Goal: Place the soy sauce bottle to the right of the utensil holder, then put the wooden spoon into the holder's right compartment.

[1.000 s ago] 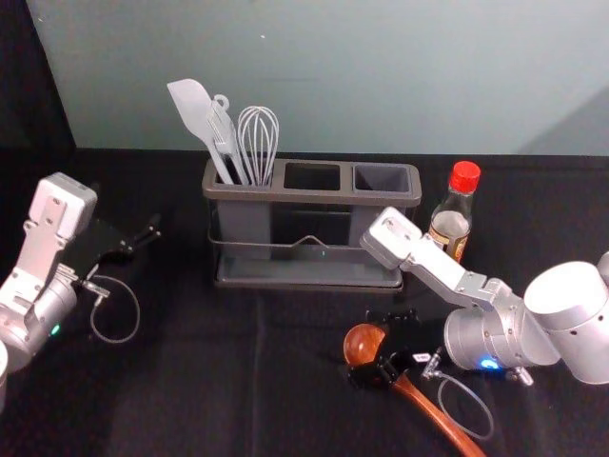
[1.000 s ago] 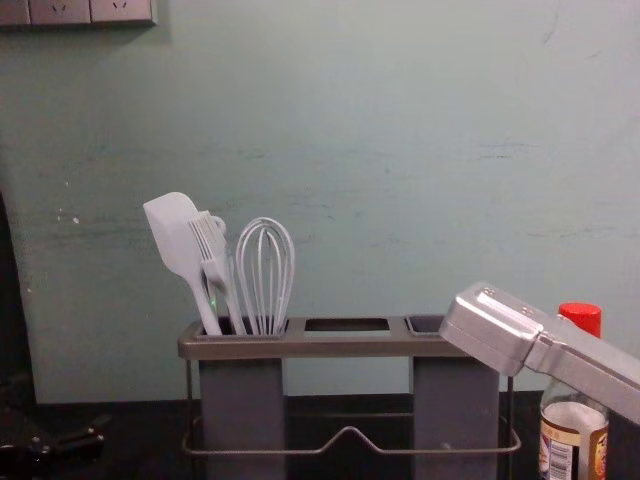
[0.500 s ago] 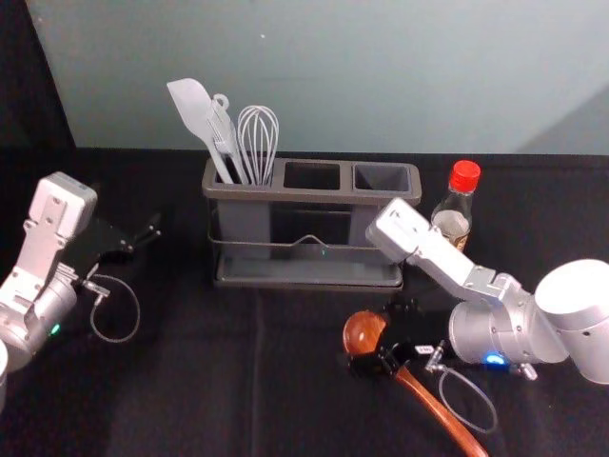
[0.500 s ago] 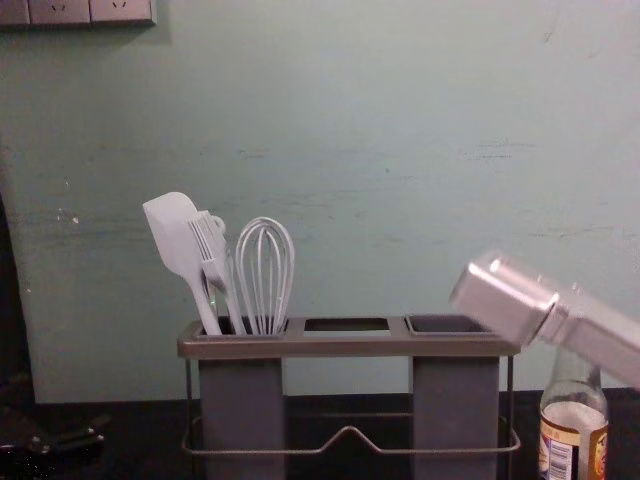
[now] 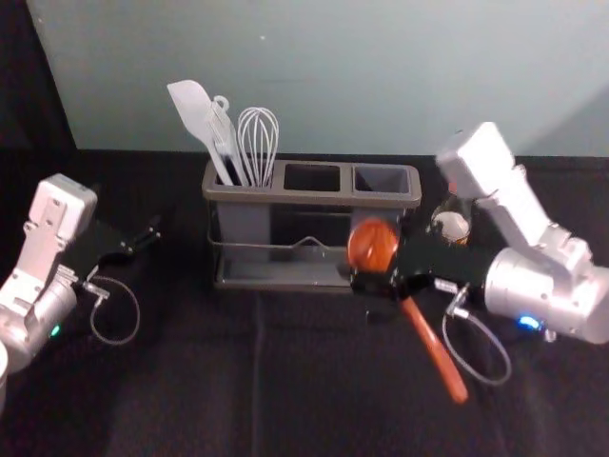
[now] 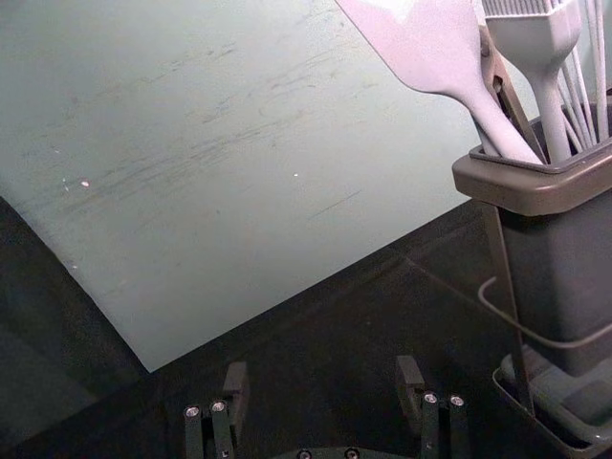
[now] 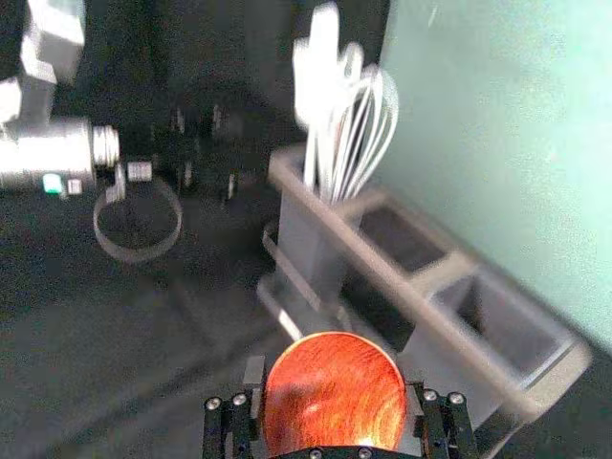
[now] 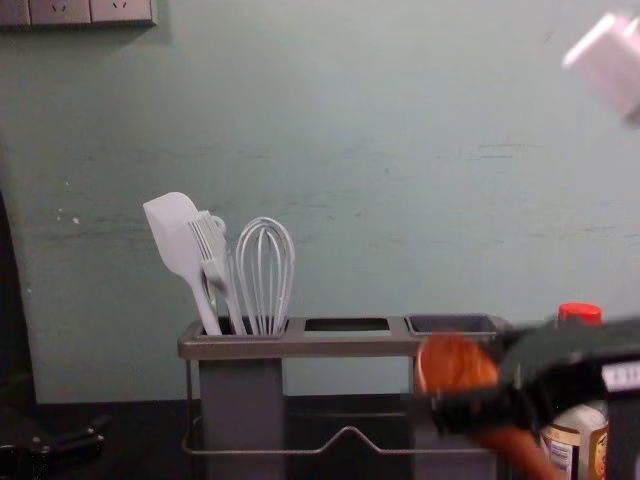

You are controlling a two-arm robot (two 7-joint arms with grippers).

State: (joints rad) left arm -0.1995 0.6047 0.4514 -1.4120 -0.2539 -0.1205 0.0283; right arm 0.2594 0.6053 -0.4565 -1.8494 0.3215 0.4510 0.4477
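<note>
In the head view, the black right gripper point(image 5: 388, 282), on a silver-white arm, is right of centre, in front of the gray, brown-rimmed utensil holder point(image 5: 314, 197). Its fingers are closed on the reddish-brown wooden spoon point(image 5: 434, 350) by the sides of its round bowl. The bowl pokes out past the fingers toward the holder, and the handle slants away beneath them toward the lower right of the frame. In the right wrist view, the bowl shows between the two fingers. In the chest view, at lower right, the bowl is in front of the holder's right compartment point(image 8: 452, 325). The clear soy sauce bottle point(image 5: 451, 227) with a red cap and printed label stands upright at the right of the holder, partly hidden by the right arm. A white spatula point(image 5: 193, 110), a white brush point(image 5: 225, 143) and a white wire whisk point(image 5: 258, 148) stand in the left compartment. The black left gripper point(image 5: 150, 233) is parked at the left of the head view, its fingers wide apart with nothing between them.
</note>
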